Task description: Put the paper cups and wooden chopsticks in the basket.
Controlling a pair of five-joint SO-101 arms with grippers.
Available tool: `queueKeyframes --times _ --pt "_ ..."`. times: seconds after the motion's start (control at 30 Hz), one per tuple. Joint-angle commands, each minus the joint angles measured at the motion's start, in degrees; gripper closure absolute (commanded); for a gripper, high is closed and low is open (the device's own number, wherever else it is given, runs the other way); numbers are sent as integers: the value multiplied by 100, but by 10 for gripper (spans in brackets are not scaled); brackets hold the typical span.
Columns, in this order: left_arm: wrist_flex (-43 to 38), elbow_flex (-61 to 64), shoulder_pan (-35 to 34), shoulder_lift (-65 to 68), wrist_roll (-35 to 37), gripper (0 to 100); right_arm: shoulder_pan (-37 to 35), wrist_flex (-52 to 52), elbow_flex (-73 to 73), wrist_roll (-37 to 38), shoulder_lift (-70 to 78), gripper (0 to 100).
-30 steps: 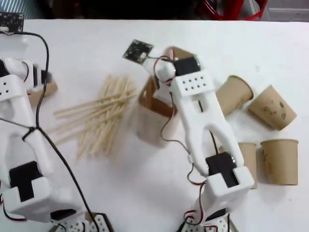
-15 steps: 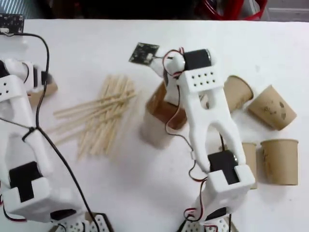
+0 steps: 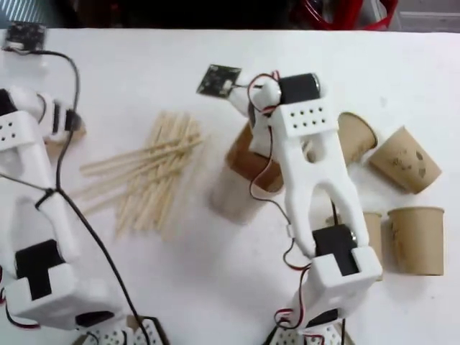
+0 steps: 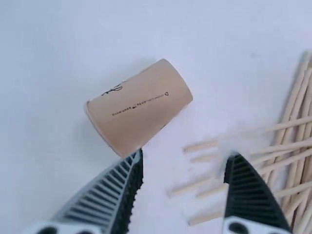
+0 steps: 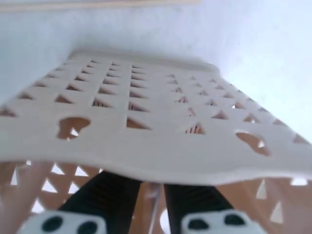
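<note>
Right wrist view: right jaws closed on the wall of the tan perforated plastic basket (image 5: 146,112), tilted above the white worktop (image 3: 208,280). Left of the basket, pale wooden chopsticks (image 3: 144,180) lie heaped; farther left, left jaws gape beside a brown paper cup (image 4: 139,105) on its side. Four more cups (image 3: 417,241) lie right of the basket

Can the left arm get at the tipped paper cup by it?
Probably yes: the left gripper hangs open beside the paper cup, nothing between them; the wooden chopsticks lie to the other side.
</note>
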Motion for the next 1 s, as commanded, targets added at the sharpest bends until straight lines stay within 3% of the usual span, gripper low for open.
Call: queueKeyframes --times 0.0,0.4,0.6,0.87,0.97 --pt "211 -18 215 -40 -167 729 -110 136 -352 185 -224 981" --pt "229 -18 233 -31 -167 729 -338 163 -703 185 -277 981" --pt "193 176 242 -40 -167 729 -163 136 -668 -413 66 972" --pt "-211 730 268 -40 -211 728 -40 -31 -668 -721 374 769" --pt "-369 870 286 -40 -211 728 -48 -92 -668 -730 374 861"
